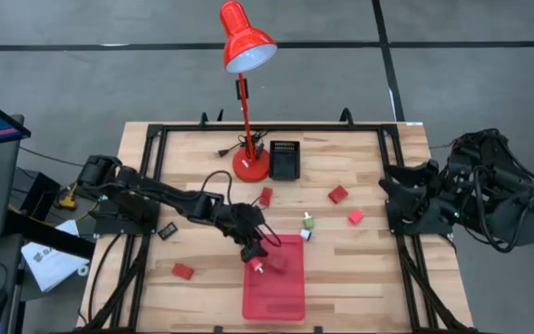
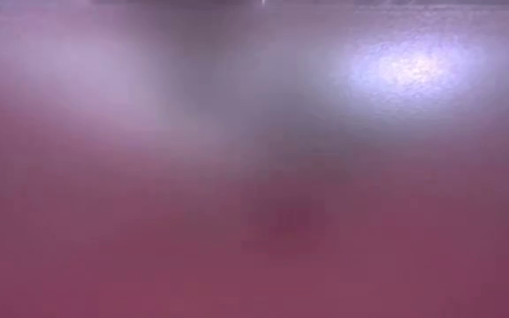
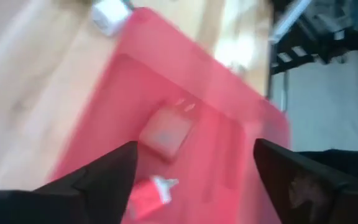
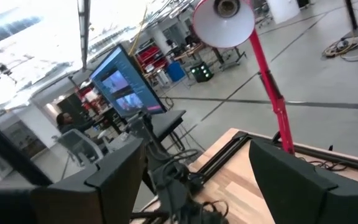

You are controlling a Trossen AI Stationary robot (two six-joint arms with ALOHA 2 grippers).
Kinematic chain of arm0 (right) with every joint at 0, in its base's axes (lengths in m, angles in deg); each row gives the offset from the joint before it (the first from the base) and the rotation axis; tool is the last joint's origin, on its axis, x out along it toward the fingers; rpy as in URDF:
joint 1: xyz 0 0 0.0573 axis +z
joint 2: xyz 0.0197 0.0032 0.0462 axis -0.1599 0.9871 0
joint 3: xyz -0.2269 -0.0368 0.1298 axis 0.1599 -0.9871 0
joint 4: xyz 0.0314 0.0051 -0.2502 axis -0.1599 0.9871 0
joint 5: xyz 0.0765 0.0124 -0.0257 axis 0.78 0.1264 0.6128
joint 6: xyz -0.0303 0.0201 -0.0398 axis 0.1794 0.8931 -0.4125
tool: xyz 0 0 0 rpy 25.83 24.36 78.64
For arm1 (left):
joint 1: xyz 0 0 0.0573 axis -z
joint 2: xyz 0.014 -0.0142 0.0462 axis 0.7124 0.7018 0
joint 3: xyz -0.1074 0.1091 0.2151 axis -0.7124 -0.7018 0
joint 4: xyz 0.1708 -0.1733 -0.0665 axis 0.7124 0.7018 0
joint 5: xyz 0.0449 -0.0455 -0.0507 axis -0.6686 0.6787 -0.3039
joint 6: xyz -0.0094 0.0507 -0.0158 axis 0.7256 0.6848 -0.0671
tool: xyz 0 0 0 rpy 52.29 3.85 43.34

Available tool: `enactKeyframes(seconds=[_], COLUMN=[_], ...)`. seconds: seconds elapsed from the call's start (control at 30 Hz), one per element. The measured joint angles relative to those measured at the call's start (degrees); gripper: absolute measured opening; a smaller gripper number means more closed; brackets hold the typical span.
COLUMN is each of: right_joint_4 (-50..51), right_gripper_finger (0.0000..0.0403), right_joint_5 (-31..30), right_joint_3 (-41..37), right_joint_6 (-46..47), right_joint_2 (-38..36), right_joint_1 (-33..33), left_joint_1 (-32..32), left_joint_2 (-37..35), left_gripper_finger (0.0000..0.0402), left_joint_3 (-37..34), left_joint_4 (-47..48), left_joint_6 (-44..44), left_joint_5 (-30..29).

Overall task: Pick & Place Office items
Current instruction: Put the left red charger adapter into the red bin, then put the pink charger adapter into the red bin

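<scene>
Left gripper (image 1: 259, 254) positioned over the near-lamp end of the flat red tray (image 1: 286, 301), fingers (image 3: 114, 174) spread wide and empty in the left wrist view. Directly beneath, a small red piece with a white end (image 3: 151, 194) lying on the tray floor, with a pale red square block (image 3: 165, 132) just beyond it, also inside the tray; both seen from above as a red-and-white piece (image 1: 258, 266) and a block (image 1: 277, 263). Right gripper (image 4: 191, 180) moving at the table's right edge, raised and aimed across the room, fingers spread wide, nothing between them. Elsewhere on the wooden table (image 1: 369, 278): red blocks at (image 1: 266, 196), (image 1: 338, 194), (image 1: 355, 217) and (image 1: 183, 271); a white-green piece (image 1: 309, 221) touching or just beside a blue-white one (image 1: 305, 234) near the tray's corner; a small black piece (image 1: 167, 230) beside the left arm. Red desk lamp (image 1: 248, 165) standing at the far side, black holder (image 1: 284, 160) just beside its base. Low view blocked by a pink blur.
</scene>
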Motion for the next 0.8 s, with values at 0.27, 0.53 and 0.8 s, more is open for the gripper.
enactKeyframes(seconds=[0.27, 0.53, 0.8], right_joint_4=[10.7, 38.5, 25.3], right_gripper_finger=[0.0282, 0.0282, 0.0282], right_joint_5=[22.2, 56.9, 61.1], right_joint_3=[0.1, -11.3, -33.3], right_joint_6=[11.0, 54.7, 79.6], right_joint_2=[0.5, 1.5, -2.0], right_joint_1=[-0.1, -7.3, -20.4], left_joint_1=[-4.3, -10.9, -12.5], left_joint_2=[-8.0, -22.7, -29.5], left_gripper_finger=[0.0339, 0.0324, 0.0324], left_joint_3=[-0.1, -0.1, -0.1], left_joint_4=[-0.8, 9.0, 12.3], left_joint_6=[0.5, 3.3, 3.1], left_joint_5=[-3.5, -13.7, -18.8])
